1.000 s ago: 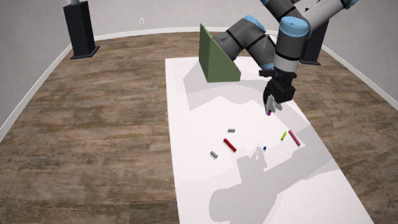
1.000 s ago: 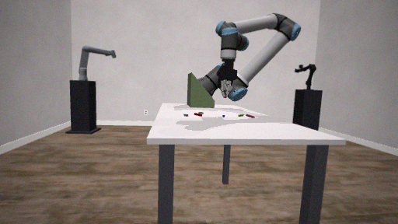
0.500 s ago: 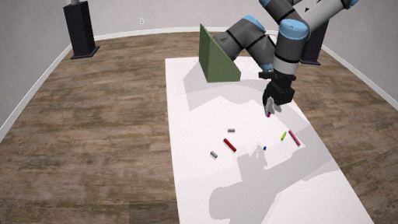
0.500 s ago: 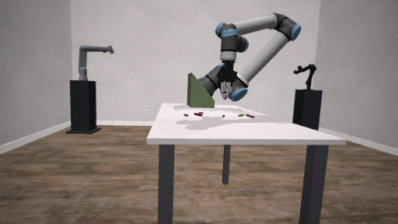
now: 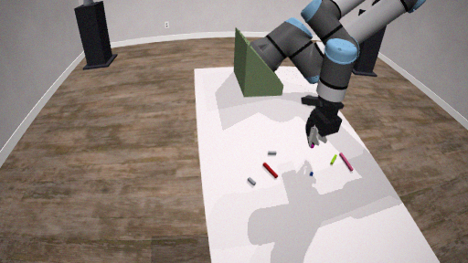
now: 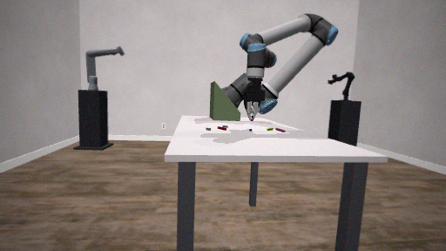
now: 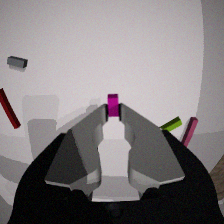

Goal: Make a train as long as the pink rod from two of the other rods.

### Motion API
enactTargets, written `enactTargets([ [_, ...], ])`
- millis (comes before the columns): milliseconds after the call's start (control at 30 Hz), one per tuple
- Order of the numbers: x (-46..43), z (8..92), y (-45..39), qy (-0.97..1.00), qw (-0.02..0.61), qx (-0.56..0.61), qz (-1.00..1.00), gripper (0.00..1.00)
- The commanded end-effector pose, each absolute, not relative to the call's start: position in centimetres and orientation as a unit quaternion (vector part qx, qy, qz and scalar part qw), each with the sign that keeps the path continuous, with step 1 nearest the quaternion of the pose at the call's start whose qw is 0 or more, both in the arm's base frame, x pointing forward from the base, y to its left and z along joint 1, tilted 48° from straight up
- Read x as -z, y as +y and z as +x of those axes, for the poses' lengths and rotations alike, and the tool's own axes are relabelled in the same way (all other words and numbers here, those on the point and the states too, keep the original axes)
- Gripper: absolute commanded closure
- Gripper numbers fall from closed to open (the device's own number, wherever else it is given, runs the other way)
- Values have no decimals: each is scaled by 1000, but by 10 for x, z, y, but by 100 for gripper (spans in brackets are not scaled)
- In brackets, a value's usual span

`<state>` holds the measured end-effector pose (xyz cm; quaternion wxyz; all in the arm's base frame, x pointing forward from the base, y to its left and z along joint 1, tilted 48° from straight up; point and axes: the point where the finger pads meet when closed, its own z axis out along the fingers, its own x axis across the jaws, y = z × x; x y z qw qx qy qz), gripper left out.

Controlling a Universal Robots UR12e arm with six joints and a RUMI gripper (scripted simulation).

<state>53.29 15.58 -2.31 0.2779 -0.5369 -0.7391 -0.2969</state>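
My gripper [image 5: 313,143] [image 6: 251,118] [image 7: 113,105] is shut on the short magenta rod [image 5: 312,145] [image 7: 113,106] and holds it above the white table [image 5: 228,114]. The pink rod [image 5: 345,162] [image 6: 280,130] [image 7: 189,131] lies flat to the right, with the lime rod [image 5: 334,159] [image 6: 269,129] [image 7: 171,123] close beside it. The red rod [image 5: 270,170] [image 6: 221,128] [image 7: 9,108] lies left of the gripper. Two grey rods [image 5: 271,152] [image 5: 251,181] [image 7: 17,61] lie near the red one. A small blue rod [image 5: 311,173] [image 6: 250,129] lies on the table under the gripper's side.
A green wedge block [image 5: 253,68] [image 6: 222,105] stands at the far end of the table. The table's right edge [image 5: 366,146] runs close to the pink rod. Black pedestals [image 5: 95,34] [image 6: 344,121] stand on the floor around the table.
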Motion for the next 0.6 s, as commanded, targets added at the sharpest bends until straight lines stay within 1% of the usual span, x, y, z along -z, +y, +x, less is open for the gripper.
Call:
enactTargets([
  [0,35,533,168,-739,277,297,-537,100],
  [567,43,532,176,-739,277,297,-537,100],
])
